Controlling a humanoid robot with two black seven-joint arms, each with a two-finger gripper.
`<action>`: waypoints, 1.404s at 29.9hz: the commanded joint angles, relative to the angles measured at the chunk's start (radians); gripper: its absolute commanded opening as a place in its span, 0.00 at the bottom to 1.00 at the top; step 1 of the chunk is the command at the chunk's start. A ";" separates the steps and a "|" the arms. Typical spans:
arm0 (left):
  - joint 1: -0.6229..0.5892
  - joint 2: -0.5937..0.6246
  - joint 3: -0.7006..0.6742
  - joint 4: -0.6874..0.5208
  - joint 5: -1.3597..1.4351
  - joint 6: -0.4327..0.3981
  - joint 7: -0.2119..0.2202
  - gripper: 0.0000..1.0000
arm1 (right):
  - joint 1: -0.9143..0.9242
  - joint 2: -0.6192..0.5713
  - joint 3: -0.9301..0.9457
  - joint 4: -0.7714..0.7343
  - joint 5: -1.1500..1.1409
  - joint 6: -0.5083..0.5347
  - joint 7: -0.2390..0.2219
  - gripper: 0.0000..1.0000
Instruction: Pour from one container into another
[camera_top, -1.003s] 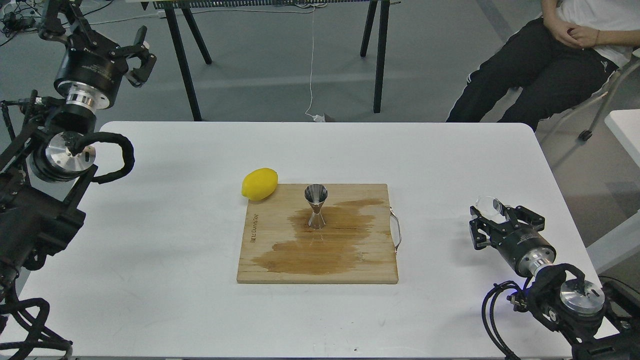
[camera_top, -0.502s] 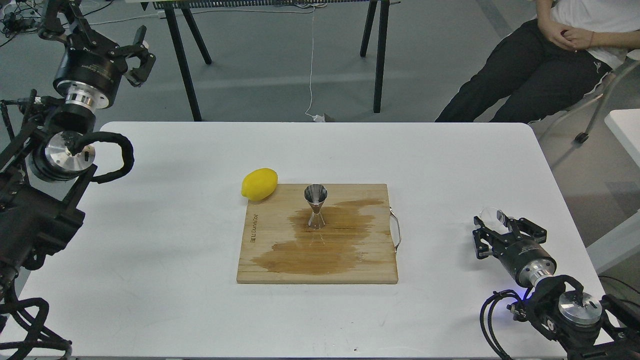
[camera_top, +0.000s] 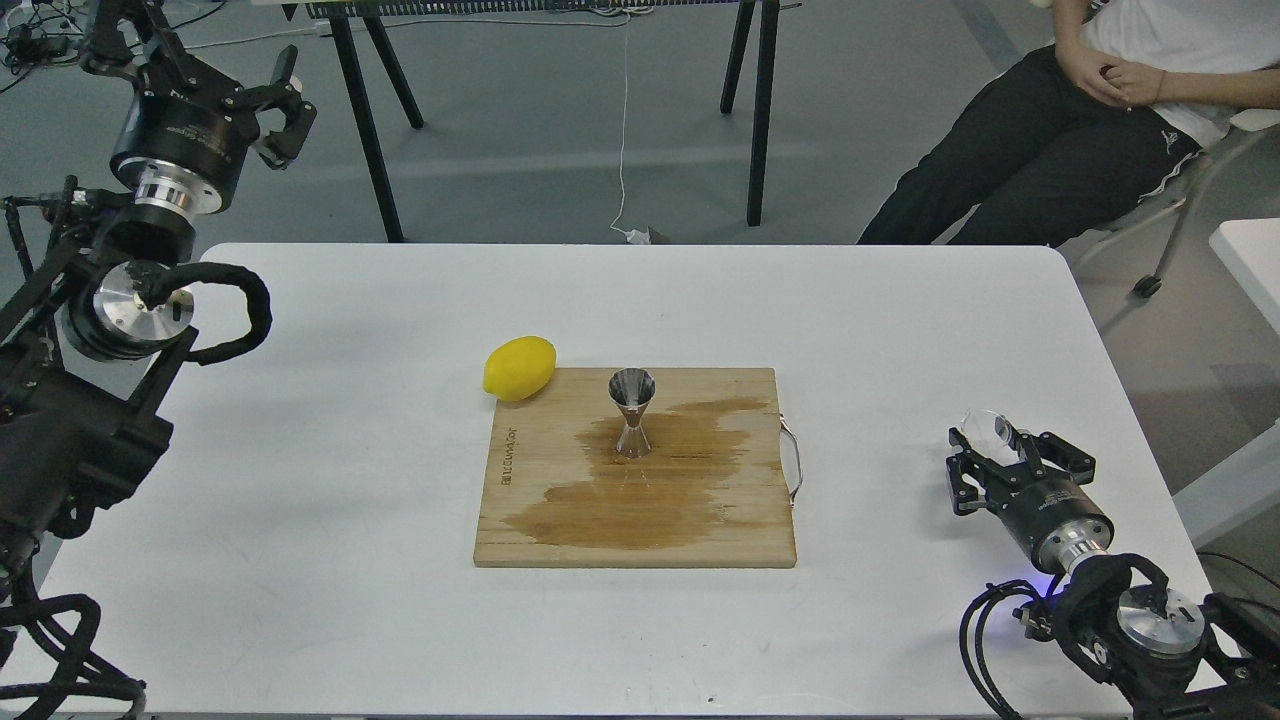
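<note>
**Cup in right claw, jigger upright on wet board**

Your right claw (camera_top: 985, 452) sits low over the near-right part of the desk (camera_top: 900, 320), well apart from the board (camera_top: 540, 500). Its fingers are clamped on the clear cup (camera_top: 985, 428); the cup shows at the claw's far tip and looks tilted, though it is small and see-through, so whether anything is inside cannot be told.

The jigger (camera_top: 632, 413) stands upright on the board, a little toward its far edge, top cone open. A dark wet patch (camera_top: 640, 495) spreads over the wood around its foot and out toward the near and right sides.

A lemon (camera_top: 519, 368) lies on the desk, touching or just beside the board's far-left corner. A thin metal handle (camera_top: 793, 462) runs along the board's right edge.

Your left claw (camera_top: 283, 105) is raised at the far left, off past the desk's edge, fingers apart and holding nothing.

A seated person (camera_top: 1060, 140) is at far right, behind the desk.
</note>
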 joint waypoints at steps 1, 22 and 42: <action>0.000 0.001 0.001 0.000 0.000 0.001 0.002 1.00 | 0.004 0.010 0.002 -0.024 0.000 -0.004 0.000 0.62; -0.003 0.001 0.001 -0.001 0.000 0.004 0.005 1.00 | 0.006 0.017 0.017 -0.027 0.001 0.047 0.002 0.92; -0.003 0.004 0.001 0.000 0.001 0.007 0.006 1.00 | 0.032 0.038 0.014 -0.082 -0.003 0.093 0.006 0.73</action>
